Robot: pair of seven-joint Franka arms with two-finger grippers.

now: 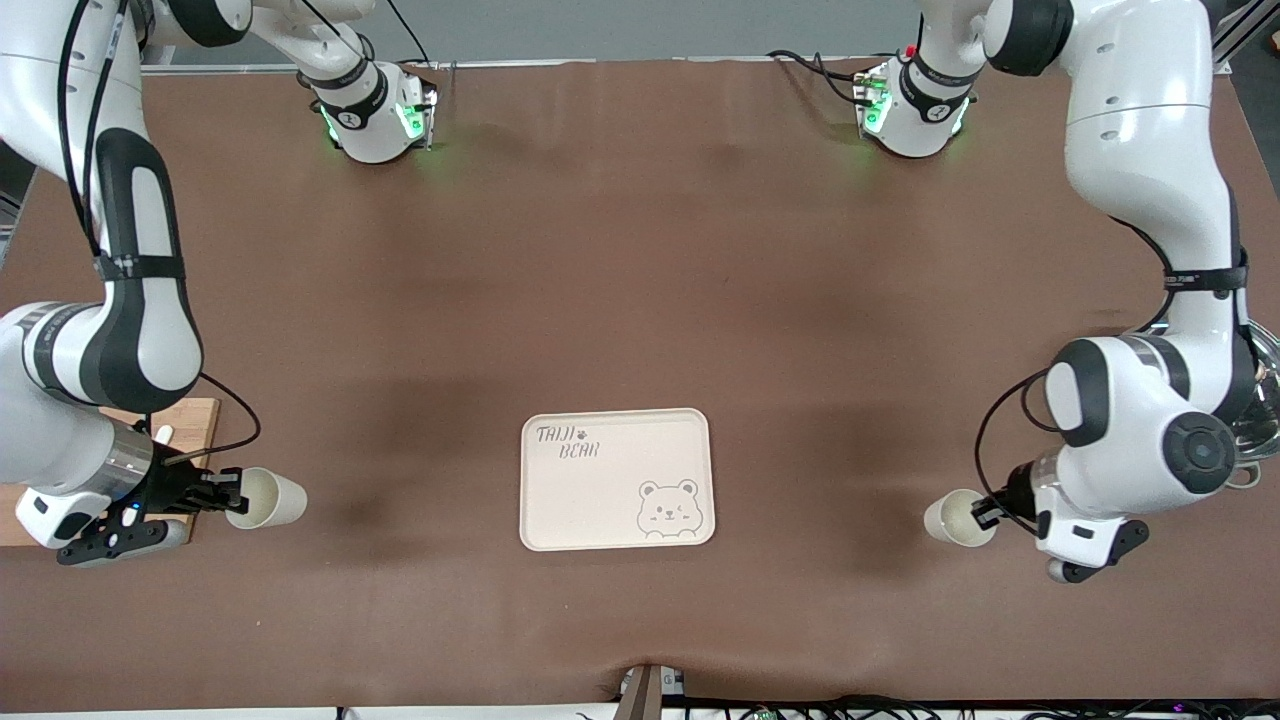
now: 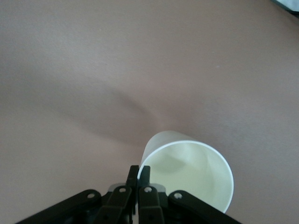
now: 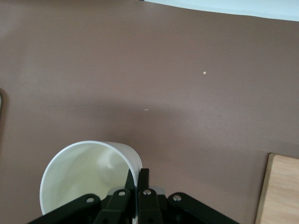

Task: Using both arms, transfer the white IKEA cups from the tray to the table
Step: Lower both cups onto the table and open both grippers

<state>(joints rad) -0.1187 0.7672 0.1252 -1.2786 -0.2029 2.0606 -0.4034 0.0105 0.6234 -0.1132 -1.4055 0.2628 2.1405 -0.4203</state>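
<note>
Two white IKEA cups are each held by the rim, upright above the brown table. My right gripper (image 1: 228, 491) is shut on the rim of one cup (image 1: 270, 498) beside the wooden board, toward the right arm's end. In the right wrist view my gripper (image 3: 138, 175) pinches that cup's wall (image 3: 88, 175). My left gripper (image 1: 985, 510) is shut on the rim of the other cup (image 1: 953, 518) toward the left arm's end. The left wrist view shows my gripper (image 2: 139, 171) pinching its wall (image 2: 191, 175). The cream bear tray (image 1: 600, 495) lies between the cups.
A wooden board (image 1: 190, 420) lies under the right arm's wrist and shows in the right wrist view (image 3: 280, 191). A pot with a glass lid (image 1: 1262, 400) sits partly hidden by the left arm. Brown table cloth (image 1: 640, 280) stretches between the arm bases.
</note>
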